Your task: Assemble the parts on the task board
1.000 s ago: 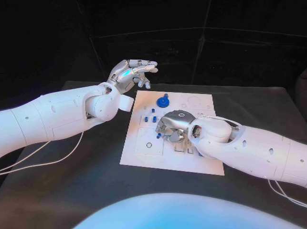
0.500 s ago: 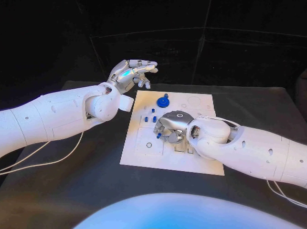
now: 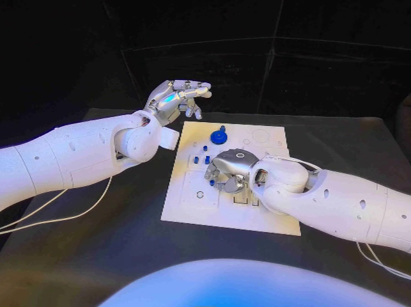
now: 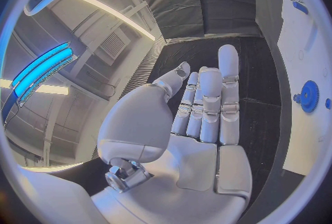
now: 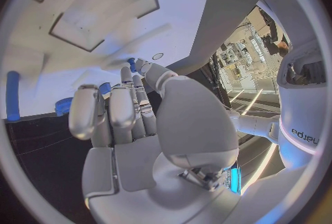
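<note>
We see the right robot hand [image 3: 228, 171] lowered over the middle of the white rectangular task board [image 3: 198, 208], which lies flat on the black table [image 3: 104, 256]. Its fingers are curled down toward the board, and in the right wrist view a small blue peg [image 5: 131, 62] shows at its fingertips [image 5: 141, 66]; we cannot tell whether the peg is pinched or merely touched. Just beside this robot hand, on the side toward the left arm, a few small blue upright pegs [image 3: 201, 158] stand in the board. Beyond it, toward the far edge of the board, sits a round blue toothed gear with a knob [image 3: 218, 135]. The left robot hand [image 3: 178, 97] hangs raised above the table past the board's far corner, holding nothing, its fingers loosely bent and apart, well clear of the gear and the pegs.
</note>
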Motion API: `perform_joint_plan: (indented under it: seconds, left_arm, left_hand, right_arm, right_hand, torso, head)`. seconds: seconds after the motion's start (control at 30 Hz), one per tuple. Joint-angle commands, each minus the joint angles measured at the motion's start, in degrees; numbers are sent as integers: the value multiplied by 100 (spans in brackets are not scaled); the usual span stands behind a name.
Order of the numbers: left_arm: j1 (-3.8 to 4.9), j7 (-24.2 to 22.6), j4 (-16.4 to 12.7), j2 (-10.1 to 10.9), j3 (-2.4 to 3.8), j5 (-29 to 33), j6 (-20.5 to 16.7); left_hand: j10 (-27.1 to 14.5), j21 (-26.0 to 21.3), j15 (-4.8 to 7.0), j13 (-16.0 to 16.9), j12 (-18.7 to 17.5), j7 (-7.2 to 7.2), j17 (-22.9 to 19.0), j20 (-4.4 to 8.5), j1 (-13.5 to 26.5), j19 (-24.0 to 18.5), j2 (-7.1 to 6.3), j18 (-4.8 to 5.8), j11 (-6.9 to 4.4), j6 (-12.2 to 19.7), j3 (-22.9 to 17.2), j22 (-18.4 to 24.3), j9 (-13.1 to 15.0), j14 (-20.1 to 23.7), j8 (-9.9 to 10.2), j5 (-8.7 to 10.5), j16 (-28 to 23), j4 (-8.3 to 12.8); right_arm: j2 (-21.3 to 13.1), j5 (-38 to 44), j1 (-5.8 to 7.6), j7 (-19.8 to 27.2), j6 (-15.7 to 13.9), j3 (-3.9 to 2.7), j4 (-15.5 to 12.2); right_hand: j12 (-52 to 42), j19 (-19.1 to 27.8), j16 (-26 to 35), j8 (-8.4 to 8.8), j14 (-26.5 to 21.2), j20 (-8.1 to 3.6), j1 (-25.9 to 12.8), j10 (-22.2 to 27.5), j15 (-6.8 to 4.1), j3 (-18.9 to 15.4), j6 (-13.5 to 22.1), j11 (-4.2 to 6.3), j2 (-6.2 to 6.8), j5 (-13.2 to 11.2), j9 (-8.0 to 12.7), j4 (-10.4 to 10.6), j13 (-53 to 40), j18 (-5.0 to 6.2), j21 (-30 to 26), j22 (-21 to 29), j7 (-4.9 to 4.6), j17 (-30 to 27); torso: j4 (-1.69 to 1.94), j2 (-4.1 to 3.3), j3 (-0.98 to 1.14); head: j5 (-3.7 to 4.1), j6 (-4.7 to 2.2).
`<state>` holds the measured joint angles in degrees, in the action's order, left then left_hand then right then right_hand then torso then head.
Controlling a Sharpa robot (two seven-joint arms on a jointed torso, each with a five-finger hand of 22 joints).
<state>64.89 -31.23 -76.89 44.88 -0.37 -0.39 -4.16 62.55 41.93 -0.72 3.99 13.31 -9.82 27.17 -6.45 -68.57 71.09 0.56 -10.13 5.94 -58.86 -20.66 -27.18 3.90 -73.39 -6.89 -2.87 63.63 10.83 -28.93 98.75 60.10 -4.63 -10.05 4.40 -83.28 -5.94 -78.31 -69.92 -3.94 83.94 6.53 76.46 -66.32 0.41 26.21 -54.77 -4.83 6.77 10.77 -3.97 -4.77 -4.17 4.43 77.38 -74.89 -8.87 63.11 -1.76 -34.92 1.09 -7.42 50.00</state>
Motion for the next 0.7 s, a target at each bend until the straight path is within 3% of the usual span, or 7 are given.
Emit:
perform_joint_plan:
  seconds: [0.03, 0.23, 0.37, 0.47, 0.6, 0.7]
  left_arm:
    - [9, -11, 1, 1, 4, 16, 79]
    - [9, -2, 8, 5, 4, 16, 84]
    - [8, 1, 11, 15, 3, 16, 87]
    - [8, 3, 7, 23, 3, 16, 89]
    - [8, 5, -1, 33, 3, 16, 94]
    - [8, 7, -7, 38, 3, 16, 97]
  left_hand:
    - [-39, -21, -7, 0, 23, -35, -6, 2, -42, -26, 3, -37, -3, 15, 13, 6, -6, 27, -16, -25, -25, 17]
    - [-39, -21, -7, 0, 23, -35, -6, 2, -42, -26, 3, -37, -3, 15, 13, 6, -6, 27, -16, -25, -25, 17]
    - [-39, -21, -7, 0, 23, -35, -6, 2, -42, -26, 3, -37, -3, 15, 13, 6, -6, 27, -16, -25, -25, 17]
    - [-39, -21, -7, 0, 23, -35, -6, 2, -42, -26, 3, -37, -3, 15, 13, 6, -6, 27, -16, -25, -25, 17]
    - [-39, -21, -7, 0, 23, -35, -6, 2, -42, -26, 3, -37, -3, 15, 13, 6, -6, 27, -16, -25, -25, 17]
    - [-39, -21, -7, 0, 23, -35, -6, 2, -42, -26, 3, -37, -3, 15, 13, 6, -6, 27, -16, -25, -25, 17]
  right_arm:
    - [-39, 90, 8, -106, -197, -2, 28]
    - [-175, 154, 8, -173, -447, -6, -23]
    - [-425, 164, 18, -217, -581, -16, -256]
    - [-630, 116, 72, -288, -580, -70, -401]
    - [-976, -92, 272, -455, -410, -172, -525]
    - [-1175, -187, 407, -546, -283, -203, -547]
  right_hand:
    - [95, 30, 20, 15, 136, -12, 12, 180, 0, -14, 76, -56, 7, 36, 0, -14, 39, -5, -26, 50, -26, -67]
    - [180, 215, 215, 7, 57, 41, 7, 500, 62, -54, 108, -139, 56, 45, -4, -22, 51, 56, -231, 285, -74, -331]
    - [172, 223, 227, 1, 52, 46, 6, 510, 66, -61, 100, -142, 58, 57, -7, -20, 48, 59, -241, 296, -77, -347]
    - [139, 223, 228, -12, 51, 55, -35, 510, 70, -108, 76, -142, 83, 58, -14, 3, 40, 60, -247, 300, -75, -354]
    - [99, 226, 237, -12, 52, 60, -130, 575, 66, -264, 76, -128, 146, 21, -15, 62, 36, 65, -264, 317, -45, -383]
    - [84, 276, 285, -5, 37, 61, -173, 695, 68, -444, 95, -133, 193, 34, -13, 96, 38, 82, -334, 394, -30, -459]
  torso:
    - [-4, -2, 4]
    - [-1, -2, 4]
    - [-10, 4, -1]
    - [-13, 11, -10]
    - [-8, 7, -11]
    - [-12, 3, -9]
  head:
    - [9, 0]
    - [39, 0]
    - [64, -4]
    - [100, -38]
    - [136, -90]
    - [162, -128]
